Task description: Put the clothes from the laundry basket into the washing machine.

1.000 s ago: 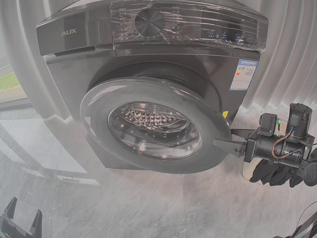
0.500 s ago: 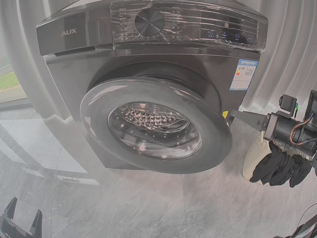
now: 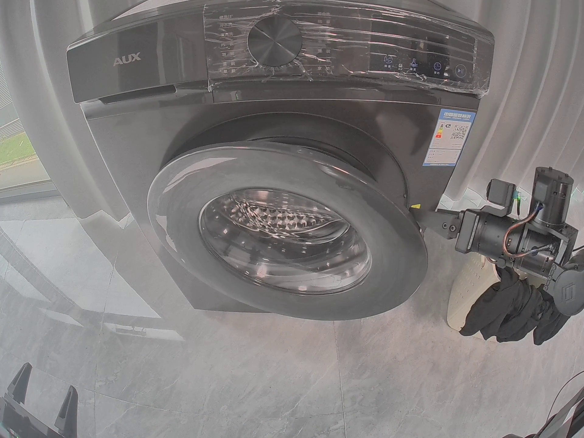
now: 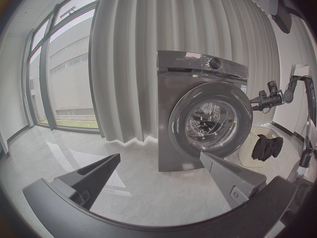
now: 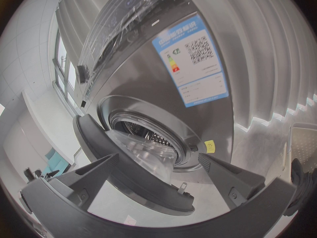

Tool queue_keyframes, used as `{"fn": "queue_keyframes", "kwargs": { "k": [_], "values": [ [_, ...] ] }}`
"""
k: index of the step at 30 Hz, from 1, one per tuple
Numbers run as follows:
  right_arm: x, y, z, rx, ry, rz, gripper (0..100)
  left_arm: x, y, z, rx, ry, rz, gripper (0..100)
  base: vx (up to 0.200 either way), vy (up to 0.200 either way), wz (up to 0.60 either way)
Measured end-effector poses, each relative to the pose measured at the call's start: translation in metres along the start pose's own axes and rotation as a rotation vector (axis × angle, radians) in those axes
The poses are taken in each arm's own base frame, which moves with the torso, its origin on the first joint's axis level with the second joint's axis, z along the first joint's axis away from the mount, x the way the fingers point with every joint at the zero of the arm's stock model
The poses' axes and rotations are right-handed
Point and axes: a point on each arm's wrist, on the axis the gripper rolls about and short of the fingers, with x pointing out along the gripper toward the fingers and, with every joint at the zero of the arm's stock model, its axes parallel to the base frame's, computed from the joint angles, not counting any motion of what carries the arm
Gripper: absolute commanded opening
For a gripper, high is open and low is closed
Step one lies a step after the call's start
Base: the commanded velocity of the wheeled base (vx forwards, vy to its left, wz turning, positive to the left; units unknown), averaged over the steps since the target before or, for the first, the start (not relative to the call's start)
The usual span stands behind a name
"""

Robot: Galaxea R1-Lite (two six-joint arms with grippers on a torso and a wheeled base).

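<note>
The grey washing machine (image 3: 274,111) stands in front of me, its round glass door (image 3: 286,232) swung partly open. My right gripper (image 3: 433,220) is open at the door's right edge, by the machine's front panel. In the right wrist view the door rim (image 5: 132,179) runs between the spread fingers (image 5: 99,169), with the drum opening (image 5: 148,136) behind it. Black clothes (image 3: 511,314) hang over the rim of the cream laundry basket (image 3: 465,290) on the floor at the right. My left gripper (image 3: 42,396) is open low at the left, holding nothing.
Pale curtains (image 3: 535,92) hang behind the machine, and a window (image 4: 62,83) is on the left. The grey tile floor (image 3: 274,372) lies in front of the door. The basket stands just below my right arm.
My right gripper left the door's lower right rim, rose and drew back to the right, then came back left to the door's right edge. The door and left gripper have not moved.
</note>
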Motion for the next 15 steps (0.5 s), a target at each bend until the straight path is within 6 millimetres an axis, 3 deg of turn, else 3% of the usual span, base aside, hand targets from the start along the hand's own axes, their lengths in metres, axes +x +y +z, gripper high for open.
{"fn": "queue_keyframes", "kwargs": {
  "k": [8, 15],
  "values": [
    [-0.003, 0.016, -0.018, -0.015, 0.064, 0.061, 100, 0.0, 0.0, 0.0, 0.001, 0.0, 0.0, 100, 0.0, 0.0, 0.0],
    [-0.018, 0.032, -0.015, -0.026, 0.051, 0.124, 100, 0.0, 0.0, 0.0, 0.001, 0.0, 0.0, 100, 0.0, 0.0, 0.0]
  ]
}}
